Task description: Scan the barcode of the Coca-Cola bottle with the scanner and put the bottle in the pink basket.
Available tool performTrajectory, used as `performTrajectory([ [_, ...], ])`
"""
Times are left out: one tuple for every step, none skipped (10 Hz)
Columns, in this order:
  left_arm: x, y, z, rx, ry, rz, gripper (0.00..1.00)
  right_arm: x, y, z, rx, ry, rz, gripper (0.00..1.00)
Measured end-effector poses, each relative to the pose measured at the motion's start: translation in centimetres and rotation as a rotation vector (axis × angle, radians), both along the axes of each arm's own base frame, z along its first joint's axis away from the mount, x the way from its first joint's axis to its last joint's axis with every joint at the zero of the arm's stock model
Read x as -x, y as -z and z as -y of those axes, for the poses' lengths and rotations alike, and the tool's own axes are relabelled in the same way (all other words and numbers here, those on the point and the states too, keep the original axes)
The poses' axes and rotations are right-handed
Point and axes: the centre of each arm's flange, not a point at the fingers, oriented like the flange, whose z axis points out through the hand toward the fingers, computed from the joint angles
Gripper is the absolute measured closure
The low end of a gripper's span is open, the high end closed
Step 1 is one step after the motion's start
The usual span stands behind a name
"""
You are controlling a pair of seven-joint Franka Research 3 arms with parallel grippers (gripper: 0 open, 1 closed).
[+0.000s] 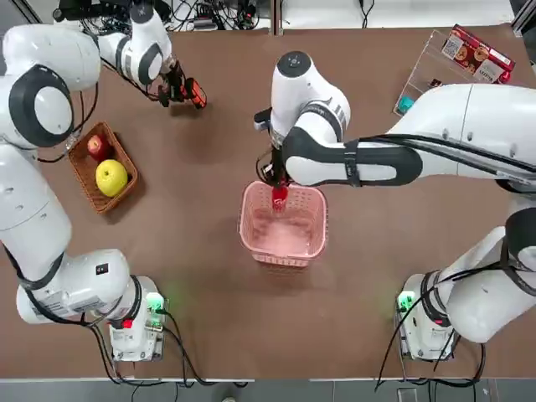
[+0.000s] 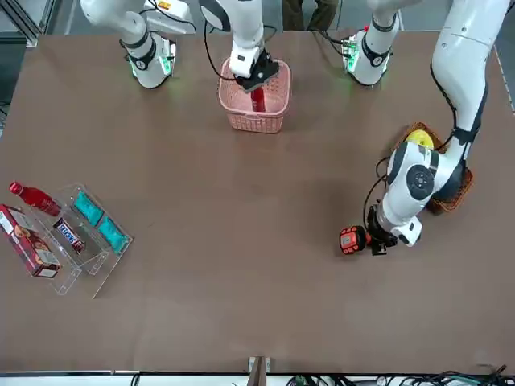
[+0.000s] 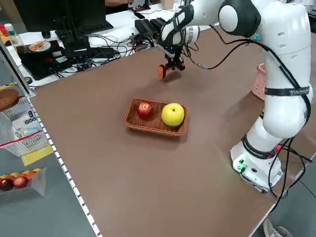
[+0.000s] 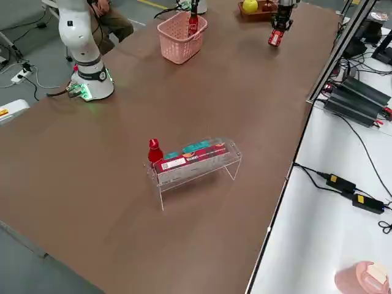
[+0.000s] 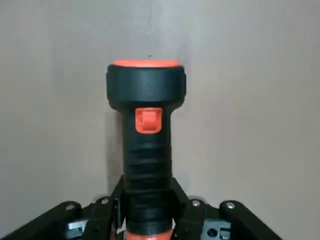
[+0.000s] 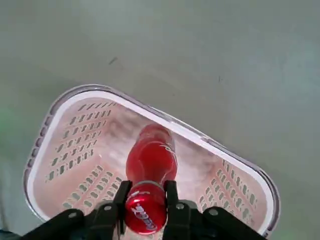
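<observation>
Trouble, if it comes, comes at the release: your right gripper [image 6: 145, 200] pinches the Coca-Cola bottle [image 6: 150, 160] by its neck, upright inside the pink basket [image 1: 251, 219] near its far wall, and letting go before it touches the floor could tip it against the lattice or over the rim. Your left gripper [image 5: 147, 212] is clamped on the scanner [image 5: 146, 120], well apart near the fruit basket [image 1: 82, 172]. White Coca-Cola script shows on the cap and label.

Right gripper [image 2: 256, 84] is holding the Coca-Cola bottle [image 2: 257, 100] upright inside the pink basket [image 2: 254, 120], while the left gripper [image 2: 372, 238] is gripping the scanner [image 2: 352, 240] near the fruit basket [image 2: 451, 195].
</observation>
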Motion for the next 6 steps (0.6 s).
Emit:
performTrajectory([
  [0.2,0.8,-0.1,-0.001,0.006,-0.004,0.64,0.2,0.5,-0.3,0.013,0.011,0.014,0.67],
  [0.3,1.0,-0.1,-0.003,0.013,-0.005,0.64,0.1,1.1,-0.6,0.006,0.017,0.021,0.67],
  [0.4,1.2,0.0,-0.016,0.034,-0.003,0.64,-0.1,1.5,-0.9,-0.005,0.023,0.025,0.67],
  [0.7,1.6,0.2,-0.031,0.061,0.000,0.64,-0.3,2.0,-1.1,-0.011,0.026,0.025,0.67],
  [1.2,2.1,0.4,-0.040,0.085,0.002,0.64,-0.4,2.5,-1.2,-0.012,0.028,0.023,0.67],
  [1.4,2.3,0.6,-0.041,0.097,0.008,0.64,-0.4,2.7,-1.2,-0.011,0.029,0.021,0.67],
])
